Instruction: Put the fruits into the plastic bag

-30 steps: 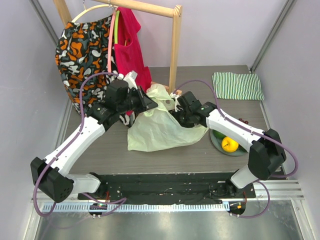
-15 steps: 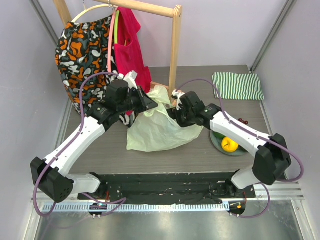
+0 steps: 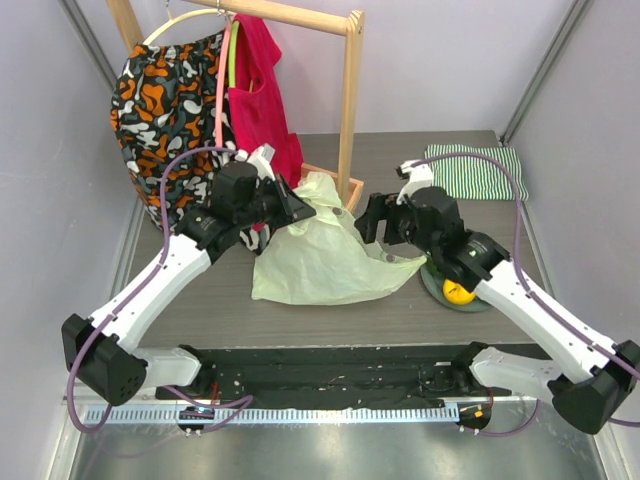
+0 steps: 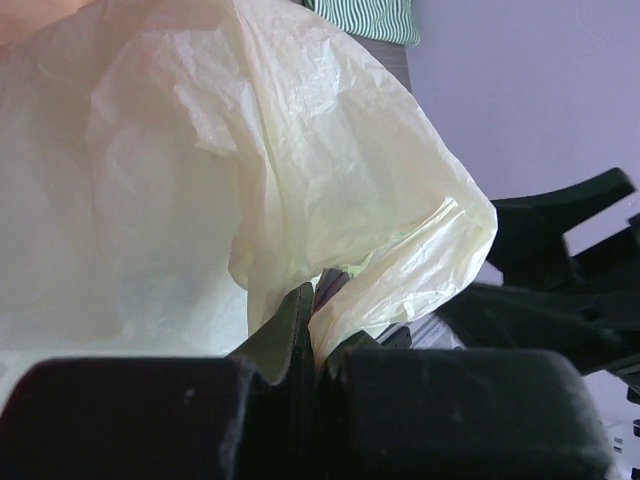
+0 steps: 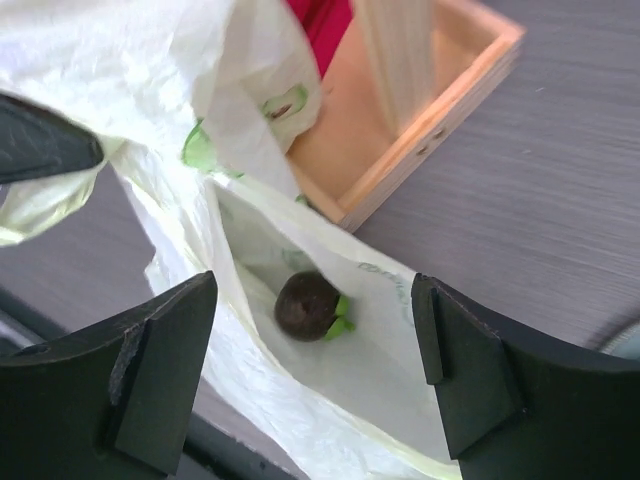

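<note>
**Right pincer empty over the bag mouth; next fruit lies back toward the bases**

Nearest the bases, a round grey plate [image 3: 436, 291] sits on the right side of the table, carrying a yellow-orange citrus [image 3: 459, 291]; the right forearm crosses above it and hides the rest of the plate, so what else lies there cannot be told; the citrus is round, with no long axis to line the jaws up on

From the right gripper [image 3: 366, 222] the citrus lies back toward the robot and off to its right, well apart from the fingertips; the right arm is plainly the nearer one, and I judge the coming move to be a retreat and a turn of that arm toward the plate

That gripper is spread wide and grasps nothing; its wrist view looks straight down between the fingers into the mouth of the plastic bag [image 3: 325, 262], where a dark plum-like fruit [image 5: 306, 305] rests on the film, free of both fingers, a green bit touching it

Across the mouth, the left gripper [image 3: 298, 207] is clenched on a fold of the bag's rim, lifting it so the opening faces the right arm

Beyond stand a wooden rack base [image 5: 440, 95] and a striped cloth [image 3: 478, 172]
</note>
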`<state>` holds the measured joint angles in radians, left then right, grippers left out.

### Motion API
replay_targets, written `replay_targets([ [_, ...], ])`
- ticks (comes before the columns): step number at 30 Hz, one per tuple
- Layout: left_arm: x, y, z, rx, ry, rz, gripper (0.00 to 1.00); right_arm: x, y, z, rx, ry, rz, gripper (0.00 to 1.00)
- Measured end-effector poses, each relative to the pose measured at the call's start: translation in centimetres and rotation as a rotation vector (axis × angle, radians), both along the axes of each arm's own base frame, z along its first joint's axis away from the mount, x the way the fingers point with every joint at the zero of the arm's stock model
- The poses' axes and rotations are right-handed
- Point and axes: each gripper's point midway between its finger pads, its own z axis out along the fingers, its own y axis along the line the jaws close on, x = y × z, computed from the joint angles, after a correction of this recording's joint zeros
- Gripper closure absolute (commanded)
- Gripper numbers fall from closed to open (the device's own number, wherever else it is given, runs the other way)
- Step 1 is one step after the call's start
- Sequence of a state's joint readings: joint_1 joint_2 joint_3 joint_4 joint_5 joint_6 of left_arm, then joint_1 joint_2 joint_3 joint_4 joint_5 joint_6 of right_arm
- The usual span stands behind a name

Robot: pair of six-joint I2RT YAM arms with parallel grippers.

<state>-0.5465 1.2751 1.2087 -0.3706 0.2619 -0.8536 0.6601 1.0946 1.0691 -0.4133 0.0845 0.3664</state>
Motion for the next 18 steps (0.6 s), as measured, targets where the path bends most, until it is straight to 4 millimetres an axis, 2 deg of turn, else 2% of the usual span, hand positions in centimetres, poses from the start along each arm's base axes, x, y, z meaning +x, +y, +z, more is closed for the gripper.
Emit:
replay_targets([
  [3, -0.1, 0.1, -0.2, 0.0, 0.004, 0.002, 1.0, 0.7, -2.3, 1.3, -0.004, -0.046, -0.104, 0.14],
  [7, -0.4, 0.2, -0.5, 0.001, 0.012, 0.004, 1.0, 2.1, -6.4, 1.3, -0.069, -0.02, -0.267, 0.14],
  [10, -0.4, 0.3, -0.4, -0.002, 0.008, 0.005, 1.0, 3.0, -11.0, 0.2, -0.125, 0.045, -0.423, 0.12],
  [14, -0.4, 0.3, -0.2, -0.007, -0.001, 0.004, 1.0, 2.1, -16.8, -2.0, -0.214, 0.152, -0.597, 0.09],
  [18, -0.4, 0.2, 0.0, -0.012, -0.009, 0.003, 1.0, 0.6, -19.9, -3.6, -0.281, 0.241, -0.679, 0.09],
])
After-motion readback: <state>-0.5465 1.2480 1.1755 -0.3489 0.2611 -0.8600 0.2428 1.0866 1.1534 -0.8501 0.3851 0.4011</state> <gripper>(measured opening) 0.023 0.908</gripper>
